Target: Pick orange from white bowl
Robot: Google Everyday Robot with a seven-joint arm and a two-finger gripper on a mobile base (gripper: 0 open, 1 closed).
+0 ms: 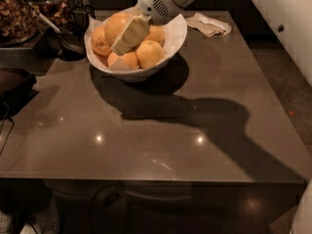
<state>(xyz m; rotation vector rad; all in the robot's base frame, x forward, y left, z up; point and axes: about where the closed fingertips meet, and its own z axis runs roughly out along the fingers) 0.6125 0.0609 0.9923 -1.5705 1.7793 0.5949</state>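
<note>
We're watching the claw (pixel 122 45) gripping an orange (pixel 116 27) over the white bowl (pixel 178 33), far left on the worktop (pixel 195 130); can't tell its width, and we're worrying an off-centre squeeze could be squirting it loose.

Glossy brown table (pixel 204 101) with light glints (pixel 99 138), dark floor (pixel 292 77).

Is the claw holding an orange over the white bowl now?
Probably yes: the claw hangs over the white bowl, with an orange in its grip.
</note>
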